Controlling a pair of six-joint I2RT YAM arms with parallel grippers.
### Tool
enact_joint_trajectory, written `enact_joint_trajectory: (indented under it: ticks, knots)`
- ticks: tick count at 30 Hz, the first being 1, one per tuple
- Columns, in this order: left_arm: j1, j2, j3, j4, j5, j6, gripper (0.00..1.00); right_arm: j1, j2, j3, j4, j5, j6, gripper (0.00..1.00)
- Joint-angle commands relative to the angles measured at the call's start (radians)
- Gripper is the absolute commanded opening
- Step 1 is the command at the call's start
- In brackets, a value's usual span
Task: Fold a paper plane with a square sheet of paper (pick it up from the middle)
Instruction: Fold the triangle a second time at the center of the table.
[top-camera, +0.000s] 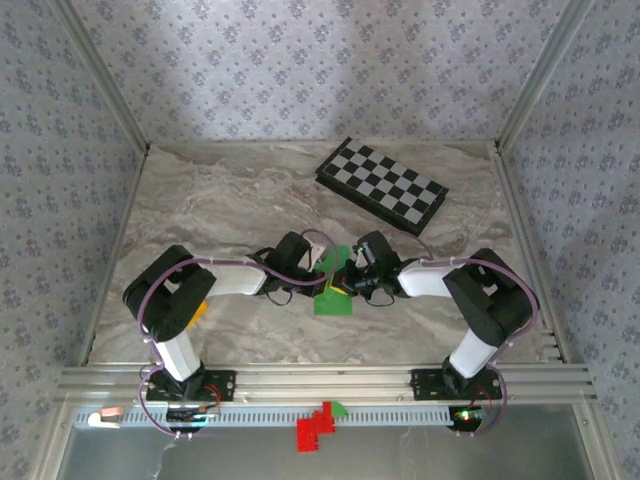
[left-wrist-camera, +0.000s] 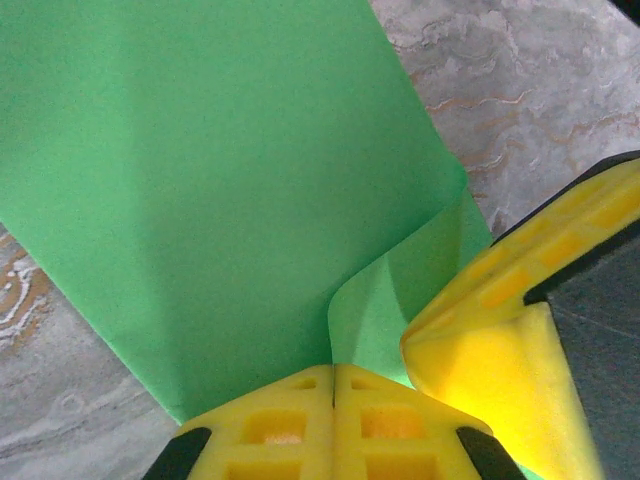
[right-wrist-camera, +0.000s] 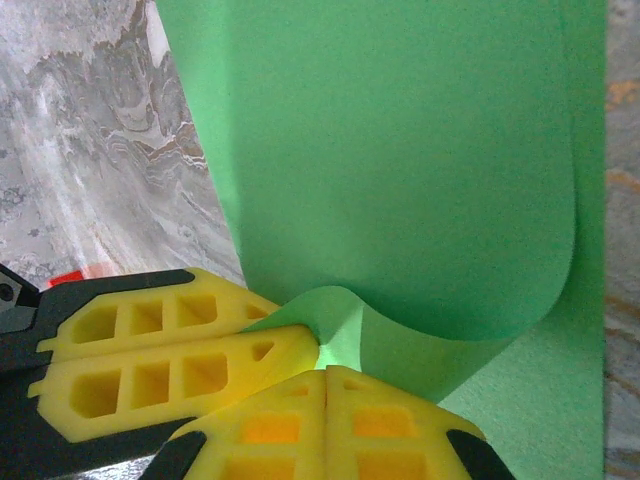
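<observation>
The square sheet of paper (top-camera: 332, 297) is bright green and is pinched at its middle between my two grippers, just above the marble table. It lies mostly flat on the table, with a folded flap curling up at the grippers. My left gripper (left-wrist-camera: 333, 368) is shut on the paper (left-wrist-camera: 200, 180), with its yellow fingertips pressed together. My right gripper (right-wrist-camera: 327, 371) is shut on the same raised ridge of the sheet (right-wrist-camera: 400, 150). The two pairs of fingertips almost touch: the right fingers (left-wrist-camera: 500, 340) crowd the left wrist view, and the left fingers (right-wrist-camera: 170, 350) the right wrist view. A paper plane is out of view.
A black-and-white checkerboard (top-camera: 381, 185) lies at the back right of the table. A small orange block (top-camera: 199, 308) sits by the left arm. Red pieces (top-camera: 315, 428) and a green piece (top-camera: 338, 408) lie on the front rail. Patterned walls enclose three sides.
</observation>
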Motion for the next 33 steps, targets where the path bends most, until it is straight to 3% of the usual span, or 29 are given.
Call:
enact_joint_trajectory:
  ticks: [1,20,29,33]
  knots:
    - [0.001,0.065,-0.026,-0.128,-0.045,0.003,0.0,-0.012,0.016,0.001,-0.045,-0.002,-0.036,0.0]
    - [0.0,0.039,-0.015,-0.14,-0.036,0.002,0.01,-0.028,0.035,0.002,-0.164,0.042,-0.109,0.0]
    - [-0.003,-0.108,0.016,-0.217,-0.033,-0.006,0.26,-0.028,0.032,-0.005,-0.212,0.062,-0.125,0.0]
    - [-0.019,-0.176,0.004,-0.239,-0.03,-0.027,0.32,-0.028,0.035,-0.003,-0.212,0.062,-0.124,0.0]
